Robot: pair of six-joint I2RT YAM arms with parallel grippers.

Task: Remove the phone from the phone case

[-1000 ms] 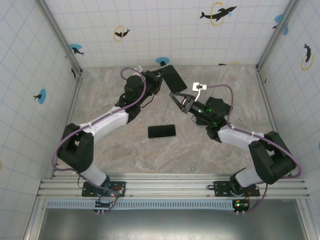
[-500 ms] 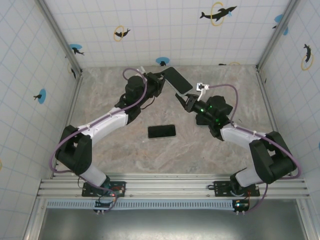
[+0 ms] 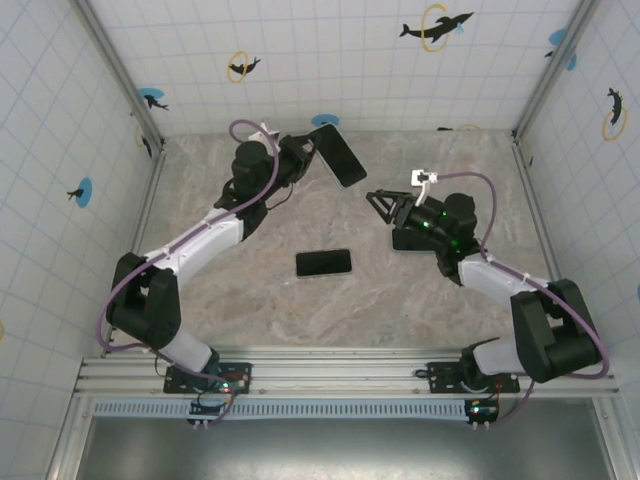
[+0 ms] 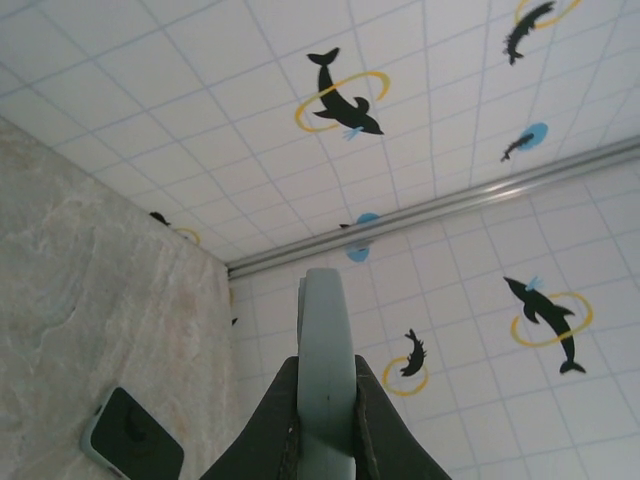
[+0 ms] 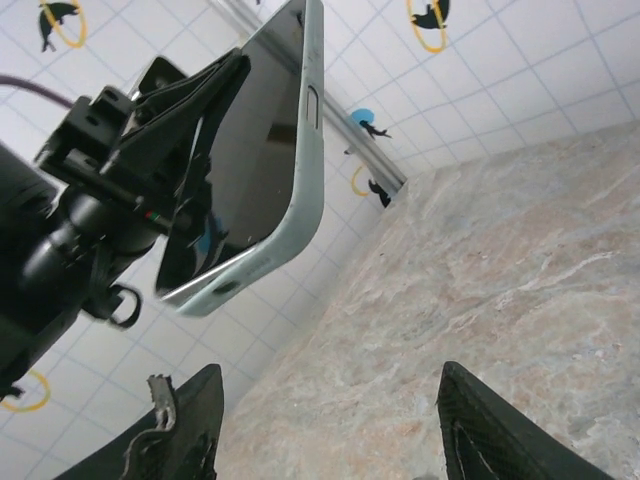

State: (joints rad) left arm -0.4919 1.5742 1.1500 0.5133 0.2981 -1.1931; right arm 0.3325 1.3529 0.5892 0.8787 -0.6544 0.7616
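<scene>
Hanging above the far side of the worktop (image 3: pixel 400 290), the phone case (image 3: pixel 340 157) is held in the air, tilted, by the left end effector (image 3: pixel 314 153). It is a pale, blue-green shell with rounded corners. In the right wrist view the phone case (image 5: pixel 270 150) shows a dark glossy face inside its pale rim and a slot on its long edge; whether that dark face is a screen or the bare inside of the shell cannot be told. From the left wrist camera the phone case (image 4: pixel 325 380) is seen edge-on, a narrow pale strip standing straight up between the two black fingers (image 4: pixel 280 425) of the left end effector (image 4: pixel 325 400), which are closed tight against its two faces.

The right end effector (image 3: pixel 378 203) hangs just beside the case, apart from it, pointing toward it. Its fingers stand spread about halfway with nothing between them; in its own camera the right end effector (image 5: pixel 330 370) has the marbled worktop showing through the gap, and the left end effector (image 5: pixel 200 100) sits beyond, gripping the case.

Nearer the arm bases, a dark handset (image 3: pixel 323 262) lies flat on the worktop, well apart from both end effectors. The left wrist view catches the dark handset (image 4: pixel 132 445) low on the stone surface, with a pale edge.

White tiled walls (image 3: pixel 300 60) with dolphin stickers enclose the worktop.
</scene>
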